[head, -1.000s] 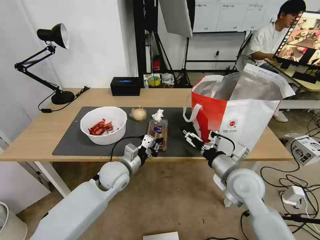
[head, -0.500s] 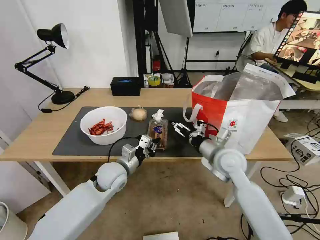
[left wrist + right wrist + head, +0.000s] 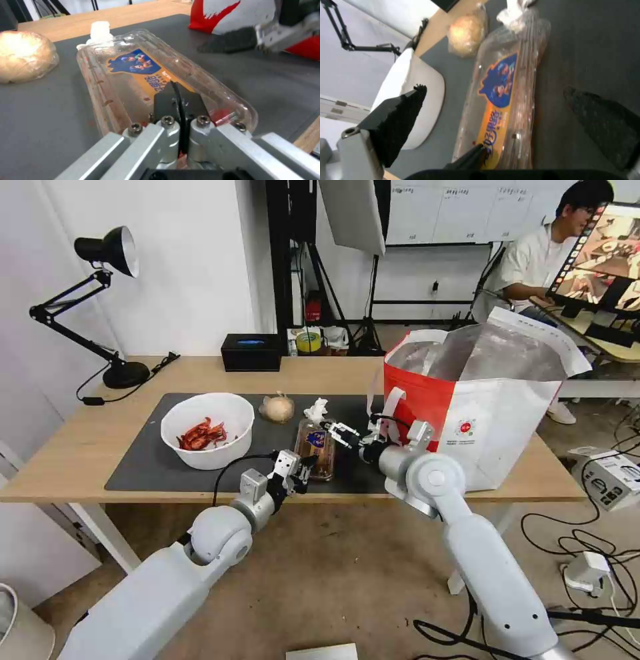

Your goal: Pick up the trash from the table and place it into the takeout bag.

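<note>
Right now I have both arms over the front edge of the table (image 3: 87,447), reaching onto the dark mat (image 3: 147,460). My left gripper (image 3: 308,463) sits at the near end of the clear plastic tray (image 3: 316,445); its black fingers (image 3: 180,100) are pressed together with no gap, lying on top of the tray's lid at that end rather than pinching it. My right gripper (image 3: 338,432) hangs just above the tray's right side with its jaws spread wide, one finger (image 3: 398,125) toward the bowl and the other over bare mat.

The tray lies lengthwise near the middle of the mat, its orange and blue label up. A crumpled tissue (image 3: 315,411) touches its far end, and the bagged beige lump (image 3: 276,408) sits just left of that, toward the mat's back edge. The white bowl (image 3: 208,430) with red shells stands on the left half of the mat. The takeout bag (image 3: 480,407) stands open at the right end of the table, overlapping the mat's right edge.
</note>
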Tool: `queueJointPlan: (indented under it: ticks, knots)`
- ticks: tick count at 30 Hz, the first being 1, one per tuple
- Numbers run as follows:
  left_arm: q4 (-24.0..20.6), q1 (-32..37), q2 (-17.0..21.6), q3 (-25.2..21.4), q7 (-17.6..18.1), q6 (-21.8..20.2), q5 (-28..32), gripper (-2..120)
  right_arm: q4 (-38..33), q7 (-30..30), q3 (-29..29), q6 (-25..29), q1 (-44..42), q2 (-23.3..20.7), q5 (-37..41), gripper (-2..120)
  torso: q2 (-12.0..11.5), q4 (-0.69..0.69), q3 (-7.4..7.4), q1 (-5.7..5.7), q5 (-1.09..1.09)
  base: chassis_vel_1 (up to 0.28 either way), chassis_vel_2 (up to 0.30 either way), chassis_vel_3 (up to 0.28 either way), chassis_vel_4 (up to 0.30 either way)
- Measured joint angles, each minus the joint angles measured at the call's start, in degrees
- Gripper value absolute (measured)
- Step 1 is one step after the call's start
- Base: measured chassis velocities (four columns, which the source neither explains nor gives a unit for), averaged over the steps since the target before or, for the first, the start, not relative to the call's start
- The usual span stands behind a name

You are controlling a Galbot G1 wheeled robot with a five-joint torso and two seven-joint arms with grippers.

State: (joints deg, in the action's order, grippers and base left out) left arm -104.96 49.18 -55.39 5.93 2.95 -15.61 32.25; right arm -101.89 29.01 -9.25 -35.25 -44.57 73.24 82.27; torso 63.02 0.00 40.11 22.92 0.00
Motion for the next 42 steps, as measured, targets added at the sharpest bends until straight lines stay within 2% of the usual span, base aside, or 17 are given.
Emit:
queueJointPlan:
  ticks: [20, 34, 36, 38, 40, 42]
  knots:
    - [-0.54, 0.35, 0.86, -0.91, 0.01, 0.56, 0.47, 0, 7.66, 0.10, 2.74, -1.59, 5.14, 3.99, -0.57, 100, 0.00, 0.00, 0.00, 0.00, 0.00, 0.000, 0.000, 0.000, 0.000]
    - [-0.96, 1.58, 0.37, -1.43, 0.00, 1.10, 0.36, 0, 9.54, 0.49, 3.03, -2.89, 5.97, 5.12, -0.59, 100, 0.00, 0.00, 0.00, 0.00, 0.00, 0.000, 0.000, 0.000, 0.000]
    - [-1.00, 1.58, 0.37, -1.43, 0.00, 1.13, 0.35, 0, 9.62, 0.49, 3.03, -2.97, 5.91, 5.17, -0.59, 98, 0.00, 0.00, 0.00, 0.00, 0.00, 0.000, 0.000, 0.000, 0.000]
    - [-1.26, 1.75, 0.53, -1.44, 0.00, 1.22, 0.35, 0, 9.89, 0.49, 3.03, -3.13, 5.83, 5.35, -0.59, 87, 0.00, 0.00, 0.00, 0.00, 0.00, 0.000, 0.000, 0.000, 0.000]
    - [-1.33, 1.82, 0.59, -1.48, 0.00, 1.25, 0.35, 0, 10.00, 0.50, 3.03, -3.16, 5.83, 5.41, -0.59, 85, 0.00, 0.00, 0.00, 0.00, 0.00, 0.000, 0.000, 0.000, 0.000]
    - [-1.55, 2.27, 0.68, -1.90, -0.15, 1.44, 0.15, 0, 10.53, 0.87, 3.00, -3.71, 5.84, 5.78, -0.72, 72, 0.00, 0.00, 0.00, 0.00, 0.00, 0.000, 0.000, 0.000, 0.000]
